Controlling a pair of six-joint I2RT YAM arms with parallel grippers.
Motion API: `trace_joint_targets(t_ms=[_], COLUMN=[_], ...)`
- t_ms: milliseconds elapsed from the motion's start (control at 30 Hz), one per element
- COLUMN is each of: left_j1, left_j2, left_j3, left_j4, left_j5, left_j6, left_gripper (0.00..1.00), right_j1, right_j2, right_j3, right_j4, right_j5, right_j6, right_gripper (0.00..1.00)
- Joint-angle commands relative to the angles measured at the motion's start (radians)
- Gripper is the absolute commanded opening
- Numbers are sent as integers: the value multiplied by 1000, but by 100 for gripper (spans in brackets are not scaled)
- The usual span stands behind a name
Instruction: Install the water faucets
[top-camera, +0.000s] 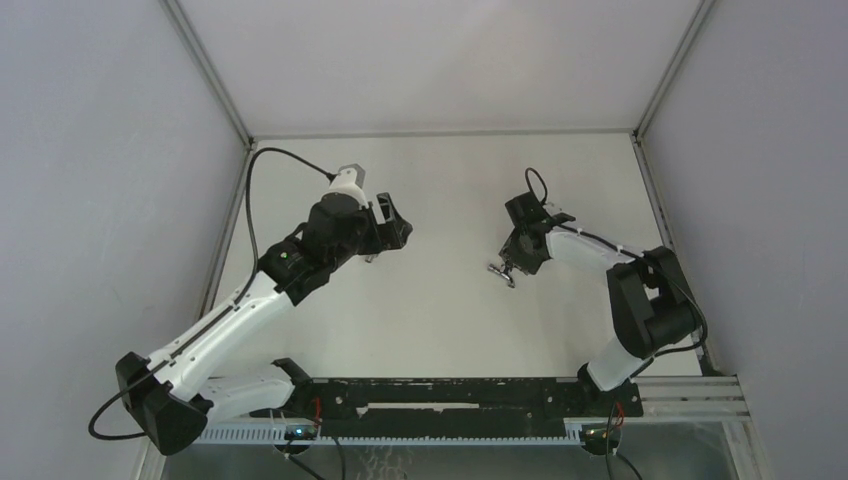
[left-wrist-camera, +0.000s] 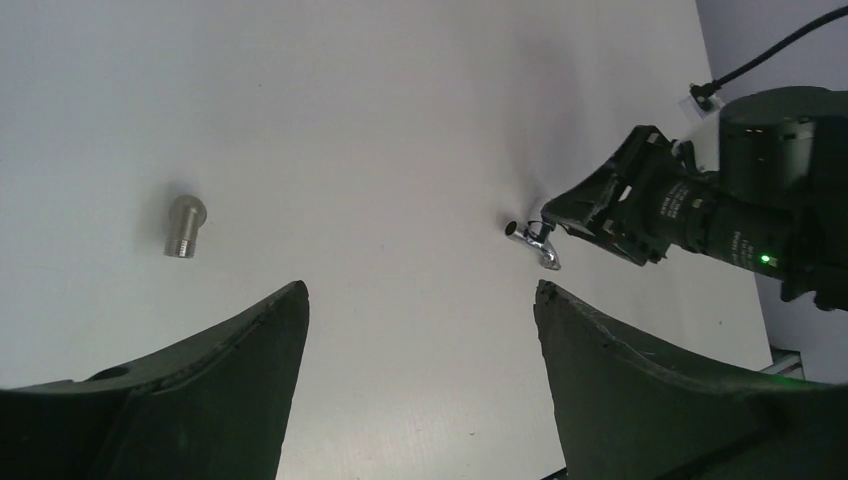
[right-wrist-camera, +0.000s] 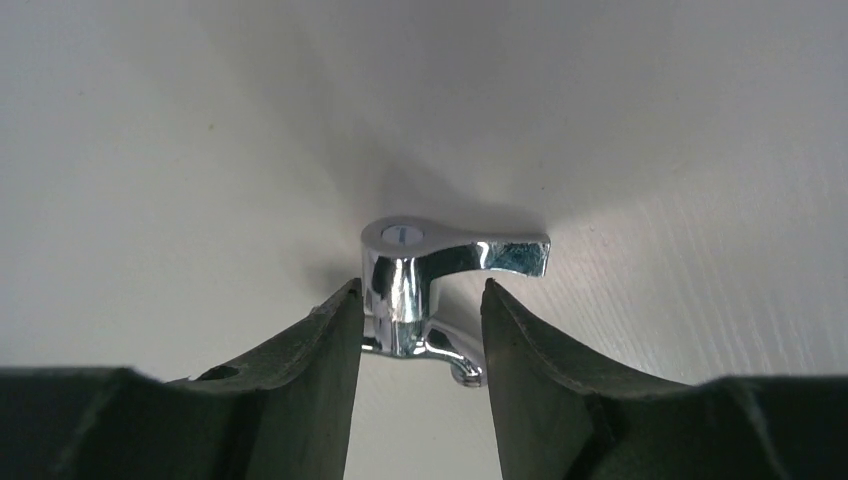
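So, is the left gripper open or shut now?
Open. The left gripper has its fingers wide apart, only bare table between them.

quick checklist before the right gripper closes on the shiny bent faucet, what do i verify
1. Shiny silver bent metal faucet with handle sits between the fingers of the right gripper: ok.
2. Both fingers touch it: not ok, a gap shows on one side.
3. Faucet resting flat on the white table: cannot tell.
4. Left gripper open and holding nothing: ok.
5. Stubby silver threaded metal cylinder lies free on the table, well apart from the faucet: ok.
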Motion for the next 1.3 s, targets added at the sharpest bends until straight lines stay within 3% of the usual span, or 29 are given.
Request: trace_joint_targets(t_ms=[0,200,267,367,533,667,967,1267], left_j1=[-27,-56,-58,-57,-58,-57,-67,-122], left_j2=[-4,12,17,27,-12,24,161,301], left_j3=[-12,-7,0,27,-21,-14,-20,36], left_j4=[64,74,56,-1,51,108,317,340], left_j5=[-4,-93,-106,-96,-1,151,506,503], left_j6=[14,1,12,44,60,86,27,8], left_gripper=[85,85,85,85,81,77,88,85], right_j1=[13,25,26,26,13,-2,41,97], right_j2=[48,145,146,112,10,-100,-322,-405], right_j3=[51,66,65,62,56,67,76,93], right_j4=[-25,2,11,22,45,43,19,6], right_j5=[57,58,51,42,-68,-173,-301,-260], right_j6=[79,106,86,37,-71,-97,-95,-107], right_gripper=[53,51,42,20,0,0,0,0])
